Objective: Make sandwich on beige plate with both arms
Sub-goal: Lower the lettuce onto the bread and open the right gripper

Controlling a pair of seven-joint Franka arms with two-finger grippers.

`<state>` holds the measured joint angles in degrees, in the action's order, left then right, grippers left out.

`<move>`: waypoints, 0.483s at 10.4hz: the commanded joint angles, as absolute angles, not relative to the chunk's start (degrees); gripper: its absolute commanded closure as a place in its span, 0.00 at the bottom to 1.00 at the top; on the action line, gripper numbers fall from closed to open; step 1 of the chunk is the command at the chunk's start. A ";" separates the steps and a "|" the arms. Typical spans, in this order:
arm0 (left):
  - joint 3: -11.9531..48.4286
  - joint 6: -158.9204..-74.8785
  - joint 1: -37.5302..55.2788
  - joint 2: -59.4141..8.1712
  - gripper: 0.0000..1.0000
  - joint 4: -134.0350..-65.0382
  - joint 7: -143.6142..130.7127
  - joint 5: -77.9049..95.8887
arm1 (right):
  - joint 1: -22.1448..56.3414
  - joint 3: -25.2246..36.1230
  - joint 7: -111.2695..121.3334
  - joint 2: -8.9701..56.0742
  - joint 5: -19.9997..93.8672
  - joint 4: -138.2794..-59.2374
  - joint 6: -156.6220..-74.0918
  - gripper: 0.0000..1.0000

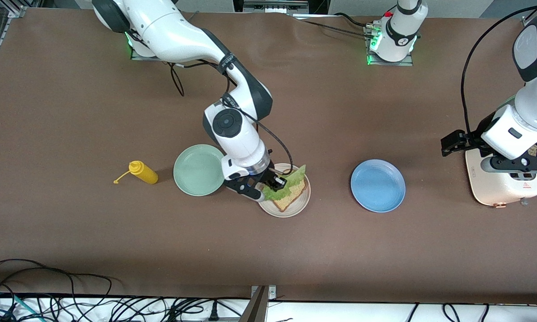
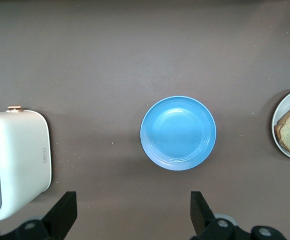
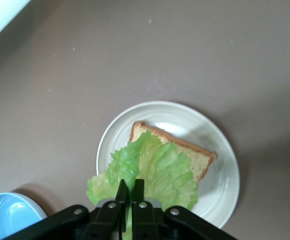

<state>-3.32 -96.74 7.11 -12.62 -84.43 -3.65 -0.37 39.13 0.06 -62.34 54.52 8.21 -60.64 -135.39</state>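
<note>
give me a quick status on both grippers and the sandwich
Right gripper shut on lettuce leaf, over bread slice on beige plate. Left gripper open, waiting above the toaster. No top slice yet; nothing in the way.

The right end effector (image 3: 128, 192) pinches the edge of a ruffled green lettuce leaf (image 3: 149, 172), its fingers pressed together. The leaf hangs over a slice of brown bread (image 3: 194, 155) lying on the beige plate (image 3: 219, 150), not yet laid on it. A blue plate (image 3: 7, 215) sits nearby on the brown counter (image 3: 135, 55).
</note>
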 commanded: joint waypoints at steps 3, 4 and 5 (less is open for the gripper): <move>-3.69 -96.59 7.47 -13.36 0.00 -83.41 -2.64 -2.02 | 40.25 0.97 -62.93 54.15 8.35 -68.52 -139.11 1.00; -3.69 -96.68 7.56 -13.45 0.00 -82.97 -2.64 -2.02 | 40.25 0.88 -62.93 53.88 7.83 -69.86 -141.04 1.00; -3.69 -96.77 7.47 -13.45 0.00 -82.71 -2.72 -2.11 | 40.25 0.88 -62.93 53.96 7.91 -69.96 -141.50 1.00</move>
